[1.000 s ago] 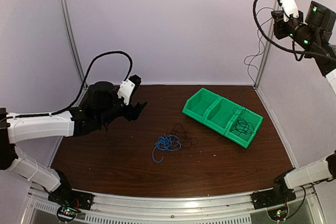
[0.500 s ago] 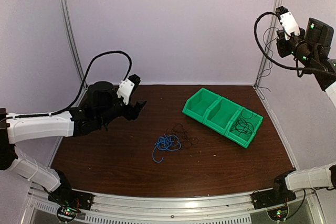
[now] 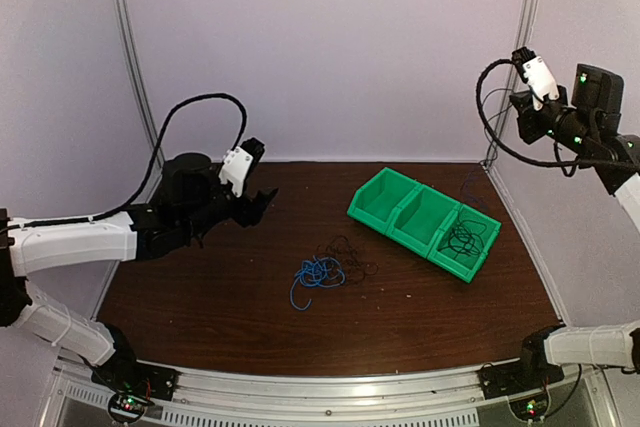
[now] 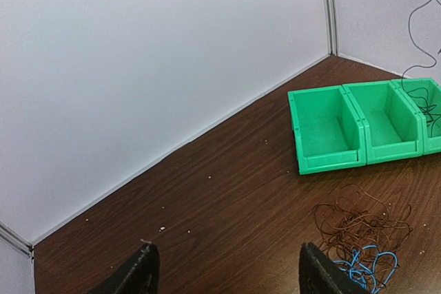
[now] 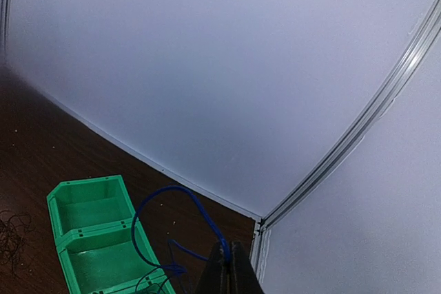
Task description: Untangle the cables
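Brown bench, white walls. Blue-and-black cable tangle at centre; green bin toward 2 o'clock. Spread, empty left jaws; raised right jaws pinching blue cable.

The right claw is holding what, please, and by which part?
A thin blue cable, pinched at one side of its loop in the shut right claw; the rest trails toward the green plastic bins.

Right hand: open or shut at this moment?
Shut. In its wrist view the right hand has its fingers pressed together with no gap, pinching a blue cable that loops down toward the green bins.
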Robot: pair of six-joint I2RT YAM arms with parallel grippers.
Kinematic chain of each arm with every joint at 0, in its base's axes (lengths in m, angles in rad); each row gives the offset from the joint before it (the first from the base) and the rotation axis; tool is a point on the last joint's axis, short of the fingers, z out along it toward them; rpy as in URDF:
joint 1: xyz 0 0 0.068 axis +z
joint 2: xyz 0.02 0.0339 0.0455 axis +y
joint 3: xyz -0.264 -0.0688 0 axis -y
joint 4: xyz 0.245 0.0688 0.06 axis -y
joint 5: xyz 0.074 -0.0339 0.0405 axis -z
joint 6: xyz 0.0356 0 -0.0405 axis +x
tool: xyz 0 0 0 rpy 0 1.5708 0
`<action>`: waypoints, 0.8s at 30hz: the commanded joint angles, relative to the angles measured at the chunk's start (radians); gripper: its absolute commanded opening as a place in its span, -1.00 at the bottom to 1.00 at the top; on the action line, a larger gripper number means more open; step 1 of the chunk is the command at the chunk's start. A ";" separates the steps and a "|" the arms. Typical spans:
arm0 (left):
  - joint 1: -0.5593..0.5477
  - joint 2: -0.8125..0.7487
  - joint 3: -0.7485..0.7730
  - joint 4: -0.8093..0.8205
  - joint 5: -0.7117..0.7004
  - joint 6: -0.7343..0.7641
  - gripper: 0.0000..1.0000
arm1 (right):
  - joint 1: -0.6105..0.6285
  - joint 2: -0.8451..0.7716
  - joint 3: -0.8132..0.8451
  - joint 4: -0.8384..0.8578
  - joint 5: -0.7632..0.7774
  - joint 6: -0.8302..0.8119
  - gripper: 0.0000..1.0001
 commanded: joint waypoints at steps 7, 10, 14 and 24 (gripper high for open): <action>-0.001 -0.037 -0.006 0.036 0.008 -0.001 0.41 | -0.139 0.027 -0.226 0.009 -0.086 0.042 -1.00; -0.001 -0.039 -0.005 0.035 0.010 -0.001 0.41 | -0.215 0.067 -0.277 0.018 -0.160 0.049 -1.00; -0.001 -0.040 -0.003 0.032 0.016 -0.001 0.41 | -0.266 0.126 -0.342 0.034 -0.281 0.056 -1.00; -0.001 -0.040 -0.002 0.031 0.026 -0.001 0.41 | -0.266 0.235 -0.434 0.046 -0.489 0.067 -1.00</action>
